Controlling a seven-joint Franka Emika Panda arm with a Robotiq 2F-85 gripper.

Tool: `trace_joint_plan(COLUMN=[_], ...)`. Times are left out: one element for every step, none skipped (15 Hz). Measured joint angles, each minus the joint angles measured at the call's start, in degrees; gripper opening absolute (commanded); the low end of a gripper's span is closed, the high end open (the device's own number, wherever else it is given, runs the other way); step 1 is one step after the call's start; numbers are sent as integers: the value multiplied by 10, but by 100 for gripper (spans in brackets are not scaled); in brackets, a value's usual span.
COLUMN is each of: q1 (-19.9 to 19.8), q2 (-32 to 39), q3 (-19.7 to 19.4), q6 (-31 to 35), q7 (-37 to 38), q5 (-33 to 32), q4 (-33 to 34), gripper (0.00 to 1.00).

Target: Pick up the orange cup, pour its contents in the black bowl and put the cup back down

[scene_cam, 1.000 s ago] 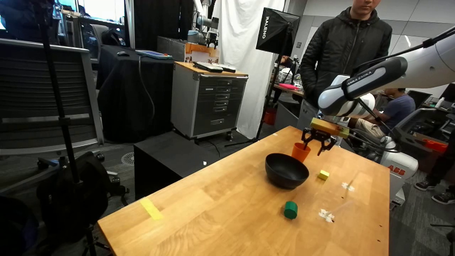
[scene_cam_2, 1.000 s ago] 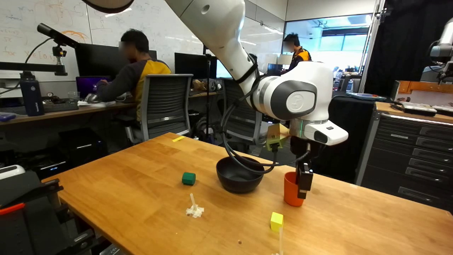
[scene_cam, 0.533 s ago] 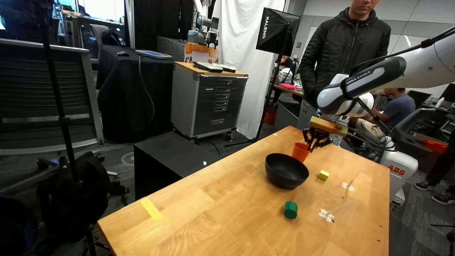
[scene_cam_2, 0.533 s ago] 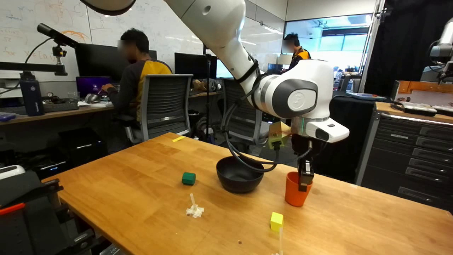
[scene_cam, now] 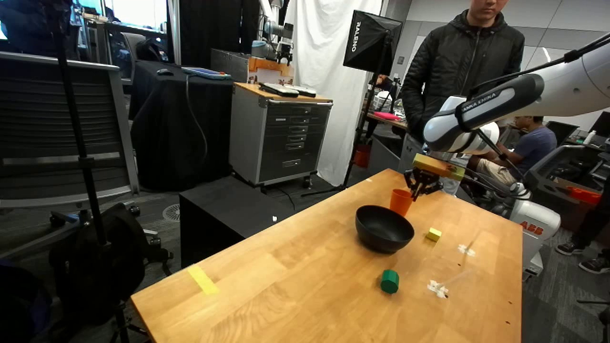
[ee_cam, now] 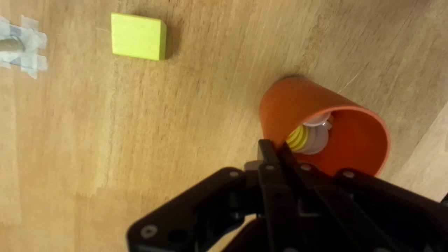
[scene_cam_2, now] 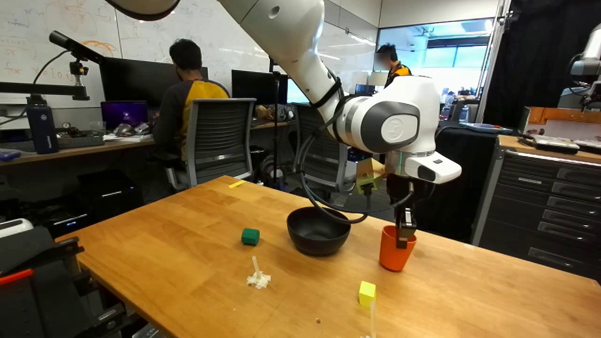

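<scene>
A wooden table (scene_cam_2: 188,220) spreads across the near part of the scene in both exterior views. In an exterior view the white robot arm (scene_cam: 505,102) reaches in from the right, its wrist bent down over the table. The black bowl (scene_cam_2: 318,240) stands upright on the wood, close to the far edge in an exterior view. The gripper (ee_cam: 275,145) points down to the right of the bowl, its jaws drawn together on the wall of the orange cup (scene_cam_2: 392,256), one finger outside and one inside. The cup is right of the bowl in both exterior views and apart from it. It looks slightly tilted; its base touches the table. The dark green block (scene_cam_2: 250,236) lies left of the bowl in an exterior view, well apart from the cup. The yellow block (scene_cam_2: 366,294) sits on the near side of the cup, a little to its left. Farther left, a thin pale stick (scene_cam_2: 256,266) rises from a patch of white tape (scene_cam_2: 263,280). In the wrist view the contents (ee_cam: 311,138), yellow discs and pale ones, lie inside the cup.
</scene>
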Motion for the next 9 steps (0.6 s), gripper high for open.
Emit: trace_joint_plan(q1=[1, 3, 6, 8, 11, 15, 20, 26, 35], q2=[0, 0, 0, -1, -3, -6, -10, -14, -19], q3=[0, 0, 0, 0, 0, -1, -3, -7, -13], q6=[0, 0, 0, 0, 1, 2, 4, 9, 14], q7=[0, 0, 0, 0, 0, 0, 0, 0, 0], q5=[-3, -5, -9, -14, -18, -23, -31, -40, -50], q4=[0, 0, 0, 0, -1, -1, -2, -5, -10], gripper=[1, 1, 1, 1, 1, 1, 1, 1, 1])
